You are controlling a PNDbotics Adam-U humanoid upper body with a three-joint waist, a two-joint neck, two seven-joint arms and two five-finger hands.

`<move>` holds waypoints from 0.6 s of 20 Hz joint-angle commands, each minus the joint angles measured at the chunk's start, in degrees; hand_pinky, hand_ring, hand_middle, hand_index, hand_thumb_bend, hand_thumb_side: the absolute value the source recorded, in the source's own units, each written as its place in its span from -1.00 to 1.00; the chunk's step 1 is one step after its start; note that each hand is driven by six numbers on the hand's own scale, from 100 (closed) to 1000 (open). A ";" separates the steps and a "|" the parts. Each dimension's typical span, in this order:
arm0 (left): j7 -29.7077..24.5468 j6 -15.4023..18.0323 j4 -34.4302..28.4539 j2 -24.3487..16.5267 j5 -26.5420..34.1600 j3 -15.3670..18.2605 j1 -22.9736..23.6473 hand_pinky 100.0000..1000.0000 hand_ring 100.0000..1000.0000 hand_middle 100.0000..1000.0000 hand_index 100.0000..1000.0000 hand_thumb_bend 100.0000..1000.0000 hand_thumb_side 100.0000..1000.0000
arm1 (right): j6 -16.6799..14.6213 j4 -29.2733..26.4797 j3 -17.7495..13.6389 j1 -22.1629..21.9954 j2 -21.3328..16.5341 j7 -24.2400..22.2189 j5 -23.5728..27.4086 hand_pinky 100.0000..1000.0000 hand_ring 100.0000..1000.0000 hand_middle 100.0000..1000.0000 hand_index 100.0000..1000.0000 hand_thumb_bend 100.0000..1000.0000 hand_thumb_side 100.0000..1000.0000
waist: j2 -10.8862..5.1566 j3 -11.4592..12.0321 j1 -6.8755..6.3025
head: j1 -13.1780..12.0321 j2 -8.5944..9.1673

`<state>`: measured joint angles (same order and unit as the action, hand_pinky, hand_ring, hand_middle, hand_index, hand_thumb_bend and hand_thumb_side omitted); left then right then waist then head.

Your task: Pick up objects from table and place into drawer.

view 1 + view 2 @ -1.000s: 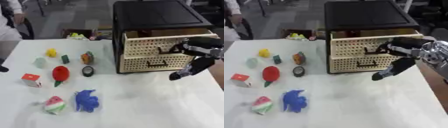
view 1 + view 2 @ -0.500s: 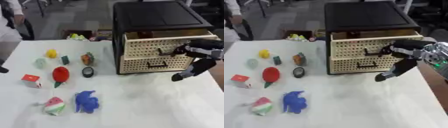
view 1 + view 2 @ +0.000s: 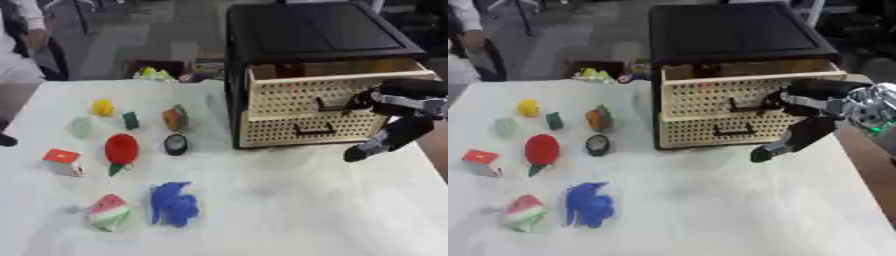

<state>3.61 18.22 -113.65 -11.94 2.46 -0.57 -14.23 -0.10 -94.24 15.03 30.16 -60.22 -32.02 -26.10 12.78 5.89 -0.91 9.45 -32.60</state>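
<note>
Right hand (image 3: 802,102) at the front of the upper drawer (image 3: 750,97) of the black-topped cabinet (image 3: 737,35), far right on the desk (image 3: 710,210). Upper drawer drawn out a little, lower drawer (image 3: 741,131) flush. Fingers curled at the dark handle (image 3: 745,106) of the upper drawer, apparently hooked on it, though exact contact not discernible; one dark digit hanging down past the lower drawer front. Left hand absent from the right eye view, only a dark fingertip showing at the left edge of the left eye view.

Objects awaiting transfer, all well apart from the cabinet on the left half of the desk: yellow toy (image 3: 103,107), pale green piece (image 3: 80,126), small dark green block (image 3: 130,120), orange-and-green item (image 3: 175,118), black round object (image 3: 176,144), red fruit with green stem (image 3: 121,148), red-and-white cube (image 3: 63,162), watermelon slice (image 3: 108,212), blue plush figure (image 3: 173,203).

Step judged in hand: opening the upper drawer. Best done with a straight pull along the drawer's travel toward the near edge, avoiding sideways drag likely to skew the drawer or shift the cabinet, and with enough opening to admit the bulkier blue plush figure from above. Something reddish already inside the drawer, so far as visible.
</note>
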 commanded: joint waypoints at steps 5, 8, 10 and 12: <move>0.03 0.03 -0.94 -0.37 -0.06 0.11 -0.66 -0.07 0.17 0.16 0.34 -1.00 1.00 | 0.02 -1.36 -0.05 -0.56 -2.11 2.09 0.10 -1.00 -1.00 -1.00 0.47 0.68 0.67 | -0.51 -0.23 0.07 | -0.02 0.74; 0.09 0.05 -0.94 -0.40 -0.05 0.14 -0.72 -0.07 0.17 0.16 0.34 -1.00 1.00 | -0.14 -1.40 0.00 -1.22 -2.35 1.27 0.08 -1.00 -1.00 -1.00 0.47 0.68 0.65 | -0.51 -0.29 0.10 | -0.11 0.86; 0.13 0.06 -0.94 -0.42 -0.05 0.16 -0.72 -0.07 0.17 0.16 0.34 -1.00 1.00 | -0.24 -1.48 -0.03 -1.80 -2.61 0.84 0.09 -1.00 -1.00 -1.00 0.47 0.68 0.63 | -0.50 -0.32 0.12 | -0.14 0.91; 0.14 0.06 -0.94 -0.43 -0.07 0.17 -0.74 -0.07 0.17 0.16 0.34 -1.00 1.00 | -0.29 -1.64 -0.14 -2.44 -2.82 0.54 0.21 -1.00 -1.00 -1.00 0.47 0.67 0.62 | -0.47 -0.39 0.12 | -0.17 0.94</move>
<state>3.61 18.21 -113.65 -11.94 2.46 -0.56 -14.25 -0.32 -95.65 14.65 28.45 -60.79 -30.65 -26.09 12.93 5.73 -0.82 9.42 -32.42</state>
